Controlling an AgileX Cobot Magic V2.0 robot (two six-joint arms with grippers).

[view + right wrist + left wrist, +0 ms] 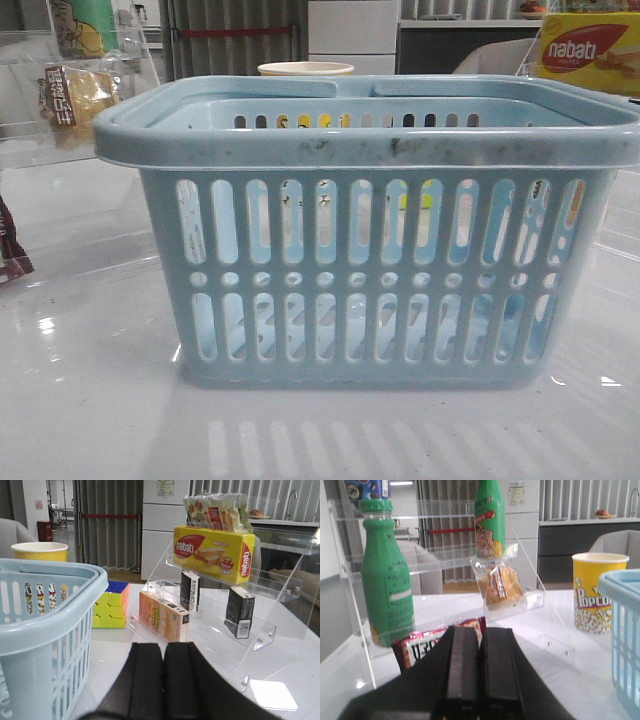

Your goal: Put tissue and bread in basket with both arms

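The light blue basket (370, 150) stands in the middle of the table; it also shows in the left wrist view (620, 587) and the right wrist view (50, 577). The bread (504, 586), golden-brown in clear wrap with a dark label, leans on a clear acrylic shelf left of the basket, also in the front view (75, 92). A small dark tissue pack (239, 611) stands on the clear shelf right of the basket, with a similar dark pack (190, 590) beside it. My left gripper (480, 630) is shut and empty, short of the bread. My right gripper (164, 647) is shut and empty, short of the shelf.
Green bottles (385, 590), a maroon snack packet (427, 645) and a yellow popcorn cup (597, 597) are on the left side. A nabati box (212, 552), an orange box (162, 615) and a colour cube (112, 605) are on the right side.
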